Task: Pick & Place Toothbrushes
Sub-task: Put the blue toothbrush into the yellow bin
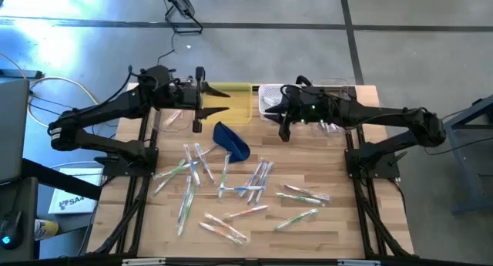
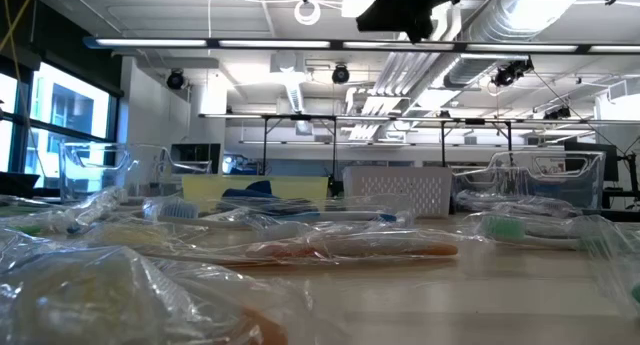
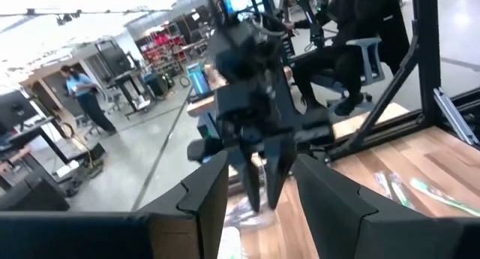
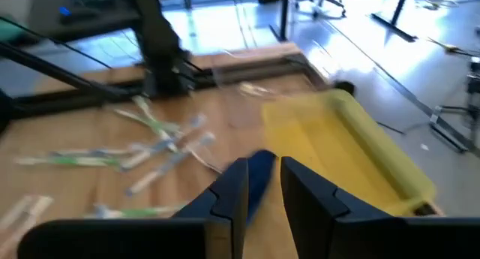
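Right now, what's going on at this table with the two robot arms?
Wrapped toothbrushes lie scattered over the wooden table, with others already in the clear bins. Both arms hover at the far end: the left end effector open near the yellow bin, the right end effector by the white basket. A blue pouch lies between them.

Lighting: bright and even, from overhead ceiling strips (image 2: 300, 43) in the low view; white glare patch on the floor (image 1: 46, 27) at the high view's upper left. Focus: nearest plastic wrappers (image 2: 110, 285) blurred in the low view; both wrist views smeared by motion blur.
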Controlling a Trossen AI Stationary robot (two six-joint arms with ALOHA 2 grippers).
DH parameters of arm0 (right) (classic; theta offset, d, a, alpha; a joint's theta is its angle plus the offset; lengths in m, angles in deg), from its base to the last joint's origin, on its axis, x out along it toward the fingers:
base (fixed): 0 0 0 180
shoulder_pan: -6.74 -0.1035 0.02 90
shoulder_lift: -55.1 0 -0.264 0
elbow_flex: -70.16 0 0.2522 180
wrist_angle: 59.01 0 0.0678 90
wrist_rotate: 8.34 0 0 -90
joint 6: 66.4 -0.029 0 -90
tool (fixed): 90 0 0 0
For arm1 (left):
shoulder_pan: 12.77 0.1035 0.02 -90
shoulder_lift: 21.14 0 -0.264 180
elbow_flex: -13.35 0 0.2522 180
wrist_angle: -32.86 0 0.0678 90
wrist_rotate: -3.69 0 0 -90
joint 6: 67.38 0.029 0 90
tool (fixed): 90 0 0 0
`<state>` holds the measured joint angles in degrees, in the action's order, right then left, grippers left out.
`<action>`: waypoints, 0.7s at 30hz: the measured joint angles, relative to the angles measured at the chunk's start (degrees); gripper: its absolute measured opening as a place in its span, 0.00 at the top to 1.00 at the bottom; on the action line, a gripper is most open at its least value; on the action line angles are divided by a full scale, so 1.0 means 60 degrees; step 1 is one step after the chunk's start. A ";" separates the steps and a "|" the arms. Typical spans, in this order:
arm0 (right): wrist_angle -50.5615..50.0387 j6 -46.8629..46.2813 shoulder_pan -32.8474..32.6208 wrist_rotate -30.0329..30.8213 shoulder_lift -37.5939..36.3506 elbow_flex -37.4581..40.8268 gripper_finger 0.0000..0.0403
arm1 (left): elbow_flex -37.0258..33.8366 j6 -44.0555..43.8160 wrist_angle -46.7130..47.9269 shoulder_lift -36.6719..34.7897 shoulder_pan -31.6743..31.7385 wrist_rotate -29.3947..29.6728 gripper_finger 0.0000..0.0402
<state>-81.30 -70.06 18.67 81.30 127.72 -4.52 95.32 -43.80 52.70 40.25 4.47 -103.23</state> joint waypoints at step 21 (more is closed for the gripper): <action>0.0884 -0.0190 -0.1775 0.0033 -0.0004 0.0000 0.83 | -0.0555 -0.0402 -0.1003 -0.0229 -0.0003 0.0401 0.62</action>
<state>-76.00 -71.20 8.02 81.49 127.70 -4.52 91.99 -46.22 46.68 38.87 4.45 -100.83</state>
